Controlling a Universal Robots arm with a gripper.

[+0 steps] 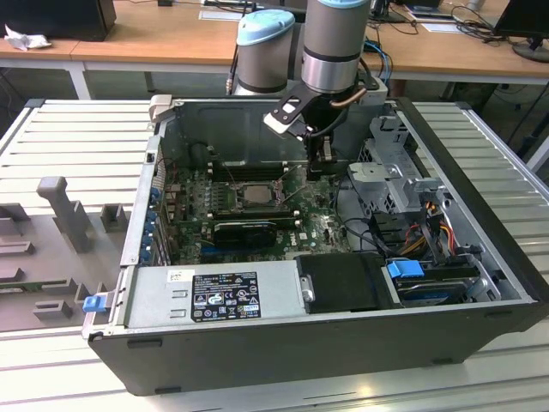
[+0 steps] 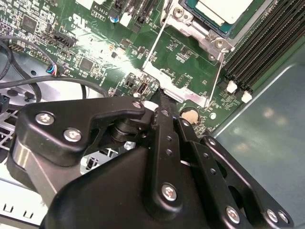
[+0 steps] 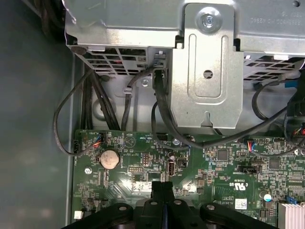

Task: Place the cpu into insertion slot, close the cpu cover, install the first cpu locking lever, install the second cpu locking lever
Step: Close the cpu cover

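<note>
- The computer case closes in all round the gripper, which reaches down inside it. A wide sideways swing could knock the arm on the metal drive cage, on the side of the gripper away from the socket.
- The motherboard lies close below the fingertips. The fingers are pressed together, with nothing visibly between them in the first wrist view. Going lower could scrape small parts off the board.
- Black cables hang between the gripper and the cage and could snag on the linkage.
- The cpu cover stands raised with its free edge at the fingertips, seemingly touching them. An off-centre push could let it slip off the tips.
- The cpu sits in the insertion slot, beyond the cover. If it is not seated flat, a cover pressed down could harm the contacts.
- The thin locking levers flank the cover and could get trapped under it.
- A coin cell lies near the tips and could be nudged.
</note>
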